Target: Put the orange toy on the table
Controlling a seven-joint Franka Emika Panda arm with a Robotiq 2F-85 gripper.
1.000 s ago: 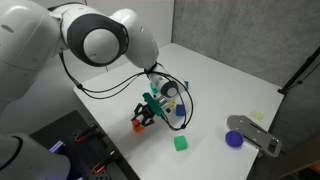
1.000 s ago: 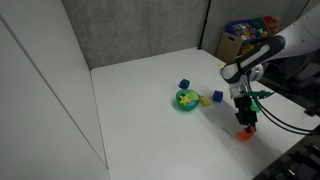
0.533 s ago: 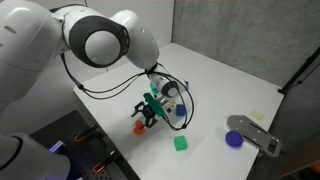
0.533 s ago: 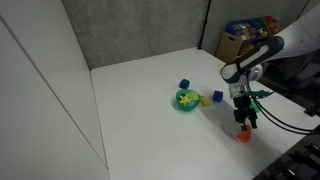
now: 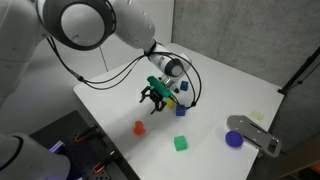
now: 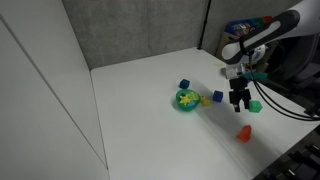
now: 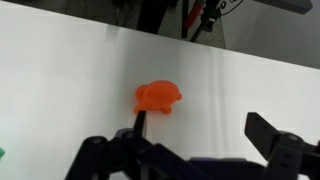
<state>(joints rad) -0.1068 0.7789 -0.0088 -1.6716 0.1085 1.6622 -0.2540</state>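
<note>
The orange toy (image 5: 139, 127) (image 6: 243, 132) lies by itself on the white table (image 5: 232, 78) (image 6: 135, 105), near its front edge. My gripper (image 5: 153, 101) (image 6: 239, 104) hangs open above the toy and clear of it, holding nothing. In the wrist view the orange toy (image 7: 157, 97) rests on the white surface below the gripper (image 7: 197, 126). It sits just ahead of one dark finger (image 7: 139, 120), while the other finger stands far off to the side.
A green cube (image 5: 181, 143), a blue cube (image 5: 181, 110), a purple piece (image 5: 234, 139) and a grey device (image 5: 256, 134) lie on the table. A green bowl (image 6: 186, 100), a yellow piece (image 6: 218, 97) and a blue cube (image 6: 184, 85) sit near the middle.
The gripper opened and let go of the orange toy, which now rests on the table. The arm then rose up and away from it.
</note>
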